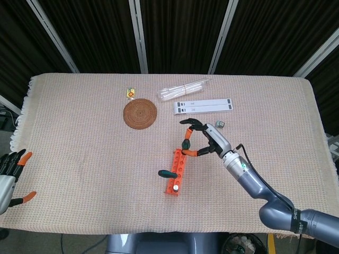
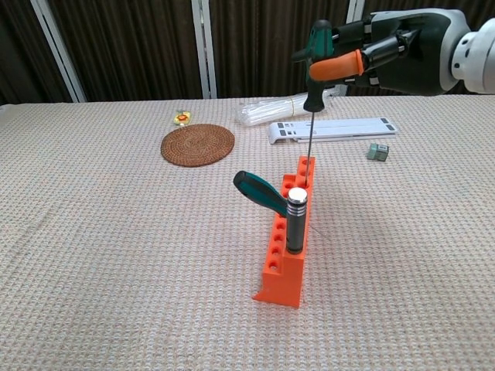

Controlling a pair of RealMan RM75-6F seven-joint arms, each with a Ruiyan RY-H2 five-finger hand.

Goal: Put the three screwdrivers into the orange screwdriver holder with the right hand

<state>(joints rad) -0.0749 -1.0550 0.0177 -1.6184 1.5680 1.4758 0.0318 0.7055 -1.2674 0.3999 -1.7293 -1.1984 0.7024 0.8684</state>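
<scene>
1. Right hand (image 2: 387,54) is gripping a green-handled screwdriver (image 2: 311,100) upright above the far end of the orange screwdriver holder (image 2: 288,255), thumb and fingers closed around the handle.
2. Its thin shaft is pointing down, the tip sitting at or just inside a far hole of the holder; I cannot tell which.
3. Two screwdrivers are already standing in the holder: a silver-capped screwdriver (image 2: 295,220) upright near the near end, and a leaning green-handled screwdriver (image 2: 259,191) tilting left beside it.
4. Left hand (image 1: 11,172) is hovering off the table's near-left edge, fingers spread and holding nothing.
5. Far on the cloth, a round woven coaster (image 1: 140,113), a bundle of clear straws (image 1: 183,89), a white strip (image 1: 204,106) and a small grey block (image 2: 377,151) are lying.
</scene>
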